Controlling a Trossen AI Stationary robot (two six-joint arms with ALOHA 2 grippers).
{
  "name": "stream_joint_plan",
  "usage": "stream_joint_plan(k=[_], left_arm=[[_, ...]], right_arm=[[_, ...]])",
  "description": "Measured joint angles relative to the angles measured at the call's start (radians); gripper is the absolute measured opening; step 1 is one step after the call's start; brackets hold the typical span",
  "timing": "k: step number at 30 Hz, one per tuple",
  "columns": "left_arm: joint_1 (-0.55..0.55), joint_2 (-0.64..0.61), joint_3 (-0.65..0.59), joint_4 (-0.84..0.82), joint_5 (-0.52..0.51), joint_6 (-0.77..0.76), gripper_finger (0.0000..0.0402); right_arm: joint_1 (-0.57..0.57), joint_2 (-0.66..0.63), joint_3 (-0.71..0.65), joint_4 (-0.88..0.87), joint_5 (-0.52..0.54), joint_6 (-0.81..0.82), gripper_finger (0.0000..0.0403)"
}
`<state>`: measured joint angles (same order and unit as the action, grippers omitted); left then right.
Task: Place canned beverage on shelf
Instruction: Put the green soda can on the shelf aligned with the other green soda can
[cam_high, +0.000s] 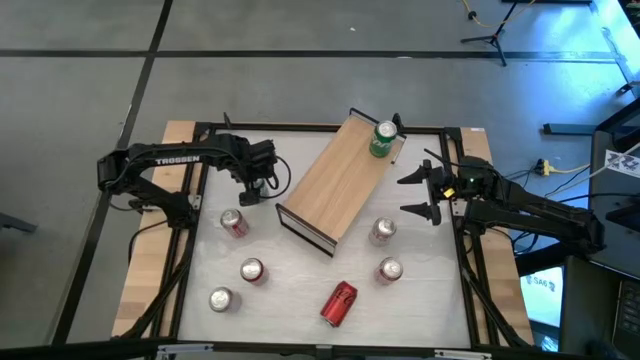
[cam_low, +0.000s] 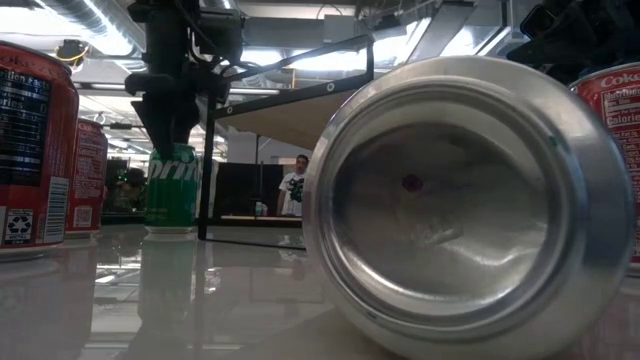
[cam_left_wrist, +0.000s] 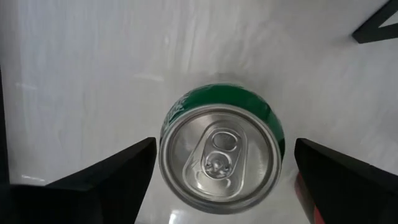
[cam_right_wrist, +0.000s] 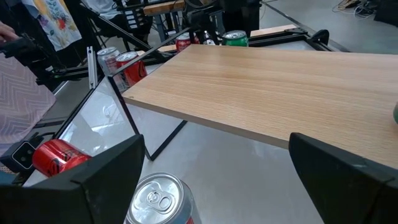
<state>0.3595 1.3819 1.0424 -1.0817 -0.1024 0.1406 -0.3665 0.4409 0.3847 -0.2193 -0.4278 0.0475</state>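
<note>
My left pincer (cam_high: 256, 190) hangs straight over an upright green can (cam_left_wrist: 221, 165), fingers spread wide on either side of it with a gap at each. The can stands on the white table (cam_high: 290, 260), close by the low near corner of the shelf (cam_high: 335, 180).

My right pincer (cam_high: 420, 195) is also wide and holds nothing. It waits just off the shelf's other long edge, pointing across the board.

The shelf lies slantwise between my two pincers. A second green can (cam_high: 383, 140) stands on its far end, and the rest of the board is bare wood.

A black frame (cam_high: 300, 127) rims the table, with grey floor (cam_high: 300, 80) beyond. Across the room stands a person (cam_low: 297, 185).

Counted: two green cans, five other upright cans — three (cam_high: 233, 222) near my left pincer, two (cam_high: 383, 231) near my right — and one red can (cam_high: 338, 303) lying on its side towards the near edge.
</note>
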Motion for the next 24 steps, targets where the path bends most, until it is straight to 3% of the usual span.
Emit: stream_joint_plan(k=[14, 24], left_arm=[[0.0, -0.001, -0.063, 0.051, 0.008, -0.021, 0.0367], [-0.001, -0.001, -0.063, 0.07, 0.013, -0.027, 0.0304]], right_arm=[[0.0, 0.0, 0.0, 0.0, 0.0, 0.0, 0.0392], [0.0, 0.0, 0.0, 0.0, 0.001, 0.0, 0.0392]])
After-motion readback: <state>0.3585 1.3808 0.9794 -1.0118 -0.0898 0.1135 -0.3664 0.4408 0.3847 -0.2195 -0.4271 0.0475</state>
